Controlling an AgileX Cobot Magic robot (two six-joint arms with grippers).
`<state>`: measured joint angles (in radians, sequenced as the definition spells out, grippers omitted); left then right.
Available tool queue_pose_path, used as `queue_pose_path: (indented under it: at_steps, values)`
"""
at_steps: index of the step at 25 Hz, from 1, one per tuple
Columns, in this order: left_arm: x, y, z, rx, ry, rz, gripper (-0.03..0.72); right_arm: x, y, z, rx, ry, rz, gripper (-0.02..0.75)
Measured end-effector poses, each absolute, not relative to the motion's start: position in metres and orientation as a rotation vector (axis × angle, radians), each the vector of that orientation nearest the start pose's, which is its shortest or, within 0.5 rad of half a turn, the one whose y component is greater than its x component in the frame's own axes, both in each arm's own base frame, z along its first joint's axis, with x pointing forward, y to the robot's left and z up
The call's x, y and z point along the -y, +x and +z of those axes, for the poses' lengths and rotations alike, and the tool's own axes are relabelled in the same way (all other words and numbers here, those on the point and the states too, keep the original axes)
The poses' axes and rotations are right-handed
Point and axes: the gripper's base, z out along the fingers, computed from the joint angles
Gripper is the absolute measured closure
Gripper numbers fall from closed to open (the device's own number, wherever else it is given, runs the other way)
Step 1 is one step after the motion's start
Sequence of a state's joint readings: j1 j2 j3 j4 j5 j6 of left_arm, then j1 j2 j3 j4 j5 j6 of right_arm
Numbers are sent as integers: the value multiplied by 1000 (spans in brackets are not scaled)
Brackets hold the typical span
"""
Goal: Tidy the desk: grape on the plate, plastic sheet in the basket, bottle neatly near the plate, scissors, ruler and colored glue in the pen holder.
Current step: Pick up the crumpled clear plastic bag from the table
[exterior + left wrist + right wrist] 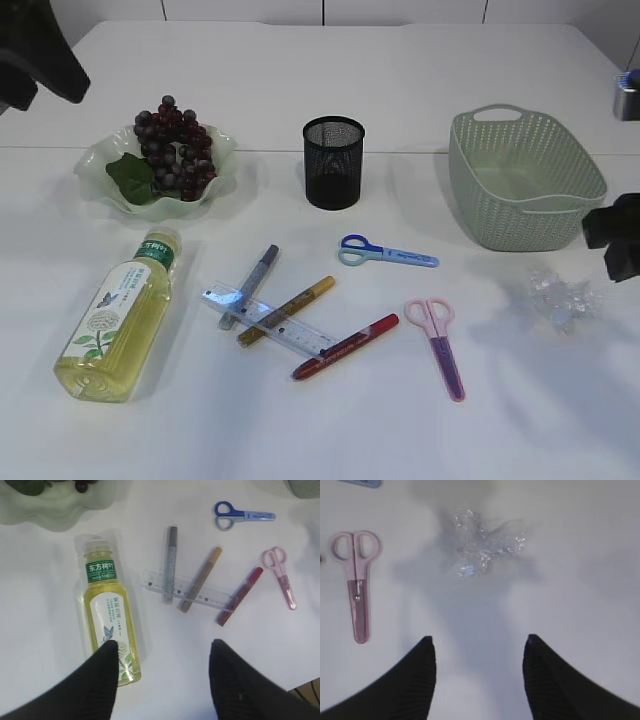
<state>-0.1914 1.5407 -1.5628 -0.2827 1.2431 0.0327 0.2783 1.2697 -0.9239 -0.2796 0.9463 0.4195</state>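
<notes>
place: lab-style tabletop | evidence: plain white table [400,420], white wall panels [400,10], staged desk items

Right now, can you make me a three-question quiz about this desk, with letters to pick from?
1. Where are the grapes? A on the plate B in the basket C in the pen holder
2. How many scissors are there? A one B two C four
3. How is the bottle? A standing B lying on its side C inside the basket

Answers: 1 A, the bunch sits in the green plate. 2 B, the blue scissors and the pink scissors lie on the table. 3 B, the bottle lies flat near the plate.
</notes>
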Motion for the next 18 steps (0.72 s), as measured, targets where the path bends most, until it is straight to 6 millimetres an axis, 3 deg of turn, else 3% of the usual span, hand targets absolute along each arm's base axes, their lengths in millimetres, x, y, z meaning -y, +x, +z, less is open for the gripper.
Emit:
queue_pose_path:
  at_steps: [10,18]
  values:
    - [103,299,377,-2683,341,-467,267,-55,268,225,-2850,-15,-212,309]
    - [105,298,377,-2683,345,-471,269,-57,282,221,-2810,-15,-205,311]
